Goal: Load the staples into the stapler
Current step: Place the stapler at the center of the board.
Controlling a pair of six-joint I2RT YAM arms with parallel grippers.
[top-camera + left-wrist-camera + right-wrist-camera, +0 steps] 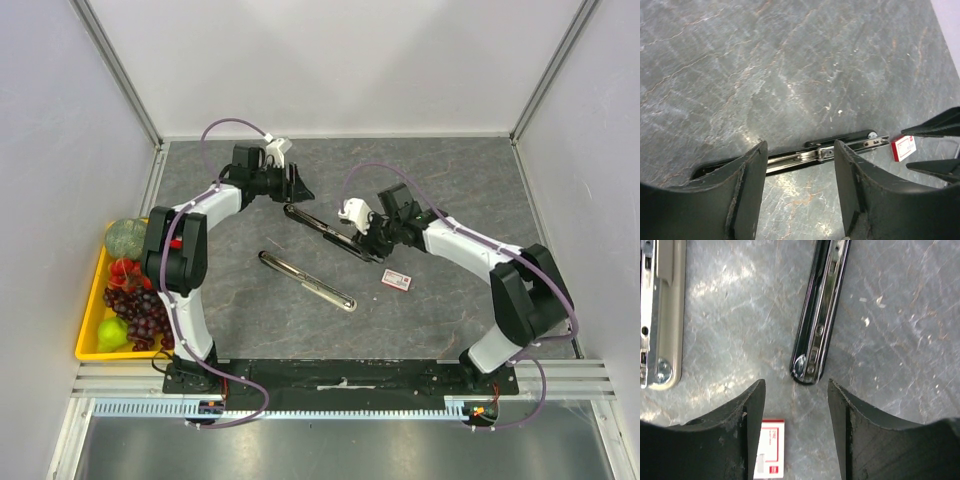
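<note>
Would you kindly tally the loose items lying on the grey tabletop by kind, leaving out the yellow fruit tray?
Staplers, opened out flat: 2 (black metal stapler, silver-beige metal stapler)
Staple boxes: 1 (small white-and-red staple box)
Total: 3

The table [450, 180] is showing dark grey marbling with rusty brown veins. The staples box [398, 278] is showing white with red print. The black stapler piece [320, 228] is gleaming with chrome inside; the beige stapler piece [305, 281] is shining silvery. The yellow tray [95, 355] is carrying purple grapes [145, 312].
</note>
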